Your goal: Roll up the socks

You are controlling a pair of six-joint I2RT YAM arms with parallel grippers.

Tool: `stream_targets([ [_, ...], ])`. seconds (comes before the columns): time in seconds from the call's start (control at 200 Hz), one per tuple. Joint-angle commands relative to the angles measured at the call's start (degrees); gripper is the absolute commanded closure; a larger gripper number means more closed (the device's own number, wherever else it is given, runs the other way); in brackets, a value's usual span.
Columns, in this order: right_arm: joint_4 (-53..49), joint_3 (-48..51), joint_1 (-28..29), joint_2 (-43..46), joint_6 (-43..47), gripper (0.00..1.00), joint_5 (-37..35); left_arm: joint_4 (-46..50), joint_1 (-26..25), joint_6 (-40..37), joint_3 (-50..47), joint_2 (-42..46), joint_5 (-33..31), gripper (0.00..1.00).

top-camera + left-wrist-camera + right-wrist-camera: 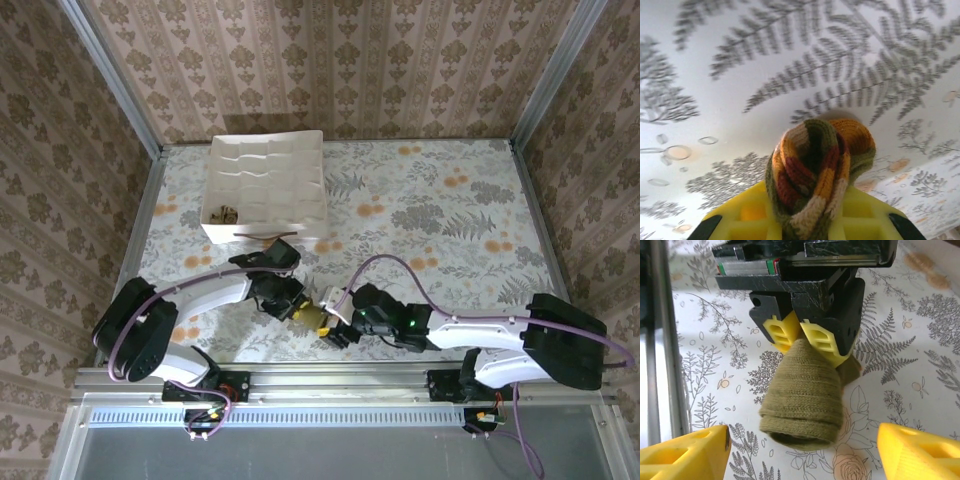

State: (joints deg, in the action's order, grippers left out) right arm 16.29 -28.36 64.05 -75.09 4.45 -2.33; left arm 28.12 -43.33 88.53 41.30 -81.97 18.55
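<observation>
The sock [815, 165] (striped cuff) is cut off at the bottom edge.

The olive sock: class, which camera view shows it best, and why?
The right wrist view: the olive sock shows nearly whole, a rolled bundle. The left wrist view gives its striped cuff close up; the top view, a small patch.

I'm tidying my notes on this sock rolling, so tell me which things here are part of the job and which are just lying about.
Part of the job: olive sock with striped cuff, pinched in the left gripper; open right gripper facing it.
Just lying about: white gridded tray. A small brownish thing in it is too small to sort.
</observation>
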Motion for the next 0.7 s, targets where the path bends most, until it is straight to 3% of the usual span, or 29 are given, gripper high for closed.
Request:
stream_targets([
  [0.0,-1.44,-4.21,4.32,-4.17,5.35,0.23,-12.01,12.14,1.11,0.48,-2.27,-1.67,-1.40,1.00],
  [0.145,-2.42,-10.71,8.28,-13.00,7.32,0.24,-16.99,11.63,2.61,-1.31,-1.08,-3.95,-0.01,1.00],
  [0.3,-4.37,-14.79,8.36,-19.57,6.89,0.31,-19.86,11.44,2.81,-2.26,0.18,-4.99,0.96,1.00],
  [0.57,-9.04,-13.83,6.07,-23.28,1.44,0.66,-21.99,10.20,3.92,-3.33,-0.80,-1.68,1.00,1.00],
  [0.62,-9.19,-12.91,5.46,-23.22,0.56,0.77,-21.21,9.42,4.45,-3.41,-1.28,-0.61,1.23,0.94],
  [0.695,-8.46,-11.03,3.62,-22.87,-1.29,0.87,-16.72,6.61,5.71,-4.20,-2.28,1.03,2.49,0.74],
])
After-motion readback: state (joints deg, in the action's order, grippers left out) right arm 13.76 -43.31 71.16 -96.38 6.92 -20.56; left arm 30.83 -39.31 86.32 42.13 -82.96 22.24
